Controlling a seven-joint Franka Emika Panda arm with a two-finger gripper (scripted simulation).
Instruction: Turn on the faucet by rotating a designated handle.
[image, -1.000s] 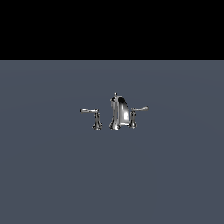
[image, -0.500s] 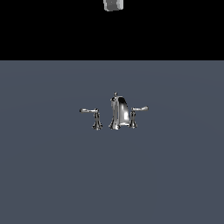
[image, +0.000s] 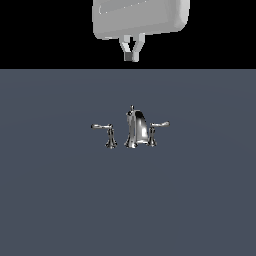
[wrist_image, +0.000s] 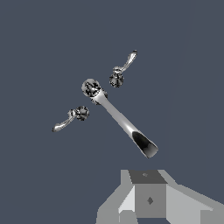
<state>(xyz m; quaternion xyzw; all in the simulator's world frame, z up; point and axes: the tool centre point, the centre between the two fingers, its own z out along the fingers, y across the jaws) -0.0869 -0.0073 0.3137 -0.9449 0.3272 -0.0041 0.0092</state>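
Observation:
The chrome faucet (image: 135, 129) stands mid-floor in the exterior view, a curved spout with a knob on top. The handle (image: 156, 127) is the lever tight against the spout on the exterior view's right. Its twin lever (image: 105, 131) stands apart on the left. My gripper (image: 131, 56) hangs high above the faucet and nearer the camera, fingers together, holding nothing. In the wrist view the spout (wrist_image: 119, 116) runs diagonally with a lever on each side, one here (wrist_image: 123, 69) and one here (wrist_image: 71, 118); I cannot tell which is the handle there. The gripper (wrist_image: 148, 194) shows at that picture's edge.
The faucet set stands on a plain dark grey-blue floor (image: 60, 200). The arm's white hand body (image: 142, 17) fills the top of the exterior view above the fingers. Nothing else is in view.
The hand has come down into the exterior view from the top: absent one second ago, only the fingertips half a second ago, now hand and fingers show. The faucet has not moved.

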